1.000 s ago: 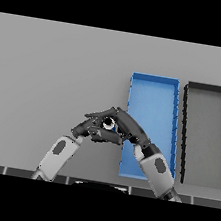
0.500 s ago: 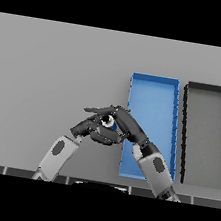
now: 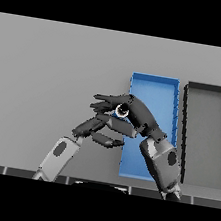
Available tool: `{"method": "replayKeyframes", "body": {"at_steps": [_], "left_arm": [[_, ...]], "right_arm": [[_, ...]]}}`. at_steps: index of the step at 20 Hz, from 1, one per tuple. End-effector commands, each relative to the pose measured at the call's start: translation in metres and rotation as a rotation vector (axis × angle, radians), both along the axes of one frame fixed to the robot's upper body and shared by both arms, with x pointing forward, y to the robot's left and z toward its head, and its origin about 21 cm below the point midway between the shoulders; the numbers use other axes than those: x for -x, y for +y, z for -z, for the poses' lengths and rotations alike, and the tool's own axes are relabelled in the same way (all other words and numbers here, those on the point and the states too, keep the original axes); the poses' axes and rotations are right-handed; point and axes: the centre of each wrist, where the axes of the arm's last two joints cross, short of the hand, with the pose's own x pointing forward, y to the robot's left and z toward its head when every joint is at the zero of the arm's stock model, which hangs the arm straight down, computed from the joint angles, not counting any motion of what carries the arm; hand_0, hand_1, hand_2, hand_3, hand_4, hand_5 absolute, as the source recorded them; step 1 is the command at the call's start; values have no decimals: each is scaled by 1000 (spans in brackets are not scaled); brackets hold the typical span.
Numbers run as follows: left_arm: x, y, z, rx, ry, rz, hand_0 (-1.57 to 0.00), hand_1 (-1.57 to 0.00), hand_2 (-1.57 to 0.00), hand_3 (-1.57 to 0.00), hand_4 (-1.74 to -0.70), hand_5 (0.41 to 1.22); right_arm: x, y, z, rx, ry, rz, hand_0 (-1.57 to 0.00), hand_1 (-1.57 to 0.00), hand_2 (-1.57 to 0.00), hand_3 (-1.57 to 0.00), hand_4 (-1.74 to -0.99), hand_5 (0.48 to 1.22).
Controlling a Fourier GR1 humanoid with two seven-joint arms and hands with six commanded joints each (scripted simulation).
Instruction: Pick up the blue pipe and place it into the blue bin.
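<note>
The blue pipe point(image 3: 122, 111) shows only as a small round end with a dark hole, just left of the blue bin's left wall. My right hand point(image 3: 139, 115) comes from the lower right and is curled round the pipe, its fingers pointing left. My left hand point(image 3: 103, 128) reaches in from the lower left and lies right beneath, fingers stretched out under the right hand; I cannot tell if it touches the pipe. The long blue bin point(image 3: 155, 85) stands at centre right, with my right forearm covering its near end.
A black bin point(image 3: 212, 94) of the same shape stands right beside the blue bin on its right. Bare grey table point(image 3: 46, 82) spreads to the left and to the far side.
The right hand has risen with the pipe and shifted right, closer to the blue bin's left wall. The right hand's fingers have moved up and slightly right with it.
</note>
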Motion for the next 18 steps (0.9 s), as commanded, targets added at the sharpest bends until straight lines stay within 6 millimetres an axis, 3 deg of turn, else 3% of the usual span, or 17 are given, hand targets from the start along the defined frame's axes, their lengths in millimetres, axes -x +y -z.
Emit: {"method": "replayKeyframes", "body": {"at_steps": [1, 3, 5, 9, 12, 15, 18], "left_arm": [[-2, 4, -3, 1, -1, -5, -6, -5, -5, -5, -906, 445], [-3, 6, -2, -4, 15, -2, -3, -3, -3, -3, -906, 437], [-1, 3, -1, -4, 21, -11, -2, -2, -2, -1, -905, 433], [-5, 6, -3, -25, 22, -16, 0, 0, 0, 0, -890, 425], [-1, 9, -1, -12, 9, -8, 0, 0, 0, 1, -886, 412], [0, 9, -3, -25, -13, -22, 1, 1, 1, 1, -874, 413], [-2, 9, -4, -37, -7, -16, 1, 1, 1, 1, -867, 419]], "right_arm": [[-4, -4, -11, -9, -8, -8, -1571, -1571, -1571, -1571, -1741, 1221], [-15, -17, -37, -48, -43, -2, -1571, -1571, -1571, -1571, -1741, 1221], [-22, -32, -64, -90, -99, 116, -1571, -1571, -1571, -1571, -1741, 1221], [-41, -69, -87, -91, -100, 333, -1571, -1571, -1571, -1571, -1741, 1221], [-53, -104, -82, -71, -61, 455, -1571, -1571, -1571, -1571, -1741, 1221], [-55, -138, -50, -34, 25, 552, -1571, -1571, -1571, -1571, -1741, 1221], [-52, -156, -20, -29, 127, 628, -1571, -1571, -1571, -1571, -1741, 1221]]}}
